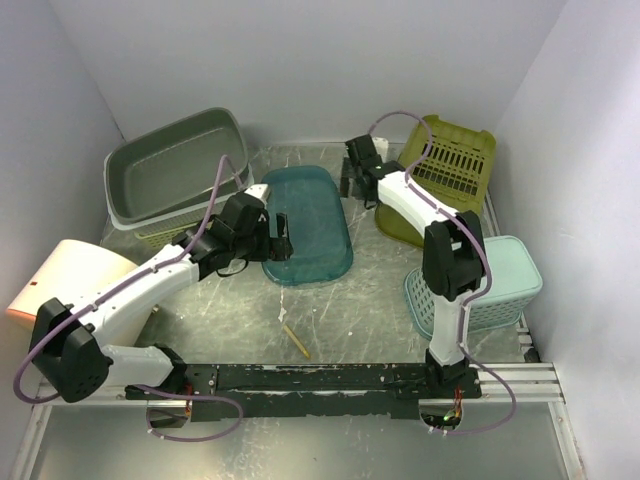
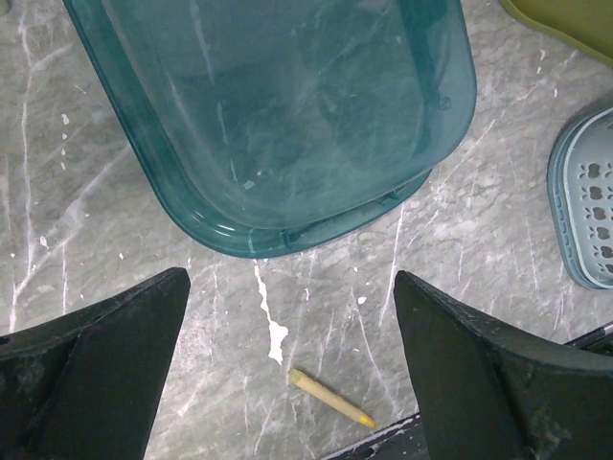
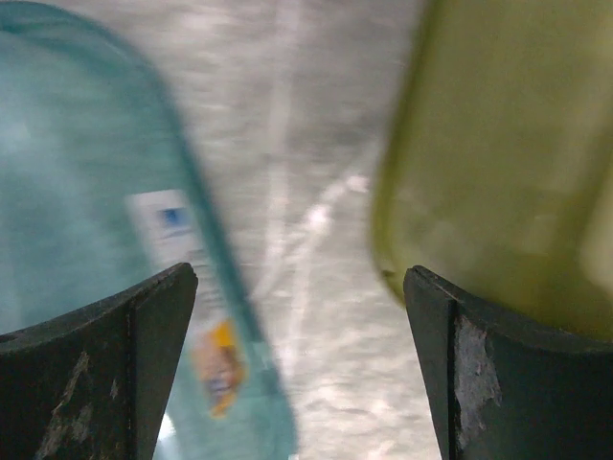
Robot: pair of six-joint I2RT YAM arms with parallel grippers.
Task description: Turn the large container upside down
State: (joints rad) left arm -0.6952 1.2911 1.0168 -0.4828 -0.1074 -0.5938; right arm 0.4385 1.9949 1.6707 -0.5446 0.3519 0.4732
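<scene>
The right gripper (image 3: pixel 299 276) holds its dark fingers (image 3: pixel 105 364) spread above the grey marbled table (image 3: pixel 306 240), nothing between them; a blurred teal container (image 3: pixel 86 192) bearing a sticker (image 3: pixel 218 379) lies left, an olive-green basket (image 3: pixel 498 163) right.

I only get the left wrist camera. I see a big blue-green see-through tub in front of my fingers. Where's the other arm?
Observer: The right arm's fingers hang at the far end of the teal translucent plastic tub, between it and an olive-green slotted plastic basket.
Operator: Is it holding something?
Observer: No. They're open, and only marbled grey tabletop shows between them.
Operator: Are there more big tubs?
Observer: Yes, a grey plastic tub sits at the far left, stacked on a pale slotted basket.
</scene>
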